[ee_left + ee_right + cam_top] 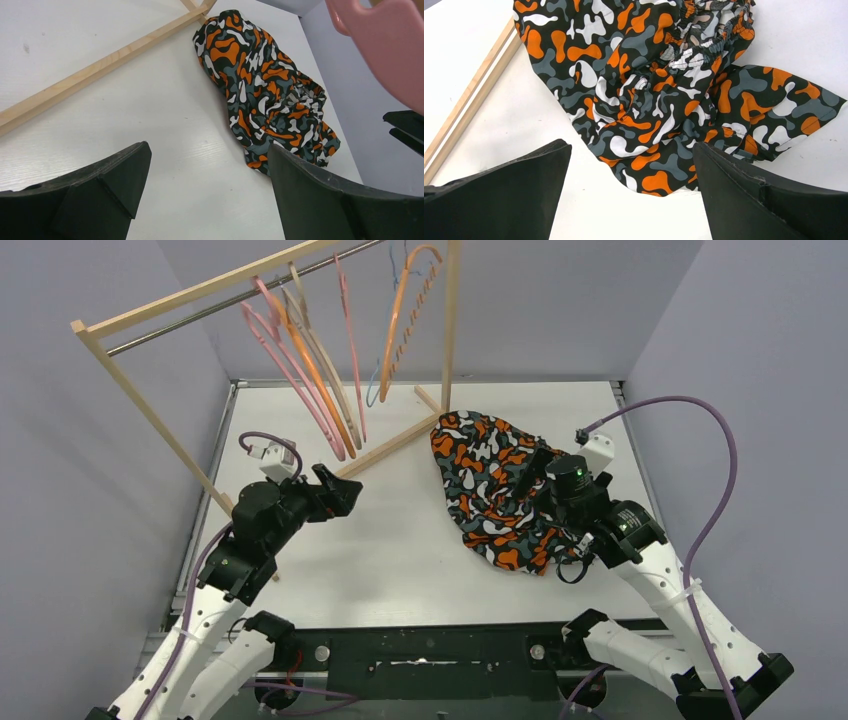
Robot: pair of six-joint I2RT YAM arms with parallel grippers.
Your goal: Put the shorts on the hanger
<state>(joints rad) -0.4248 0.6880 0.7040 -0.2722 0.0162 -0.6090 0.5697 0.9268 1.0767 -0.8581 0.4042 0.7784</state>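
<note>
Top view: the shorts lie crumpled on the table, right of centre, their upper edge just beside the rack's base bar. The hanger hangs tilted on the rack at upper left, among other hangers. All 2 grippers stand wide open and hold nothing: the left gripper is near the rack's base, and the right gripper is over the shorts.
</note>
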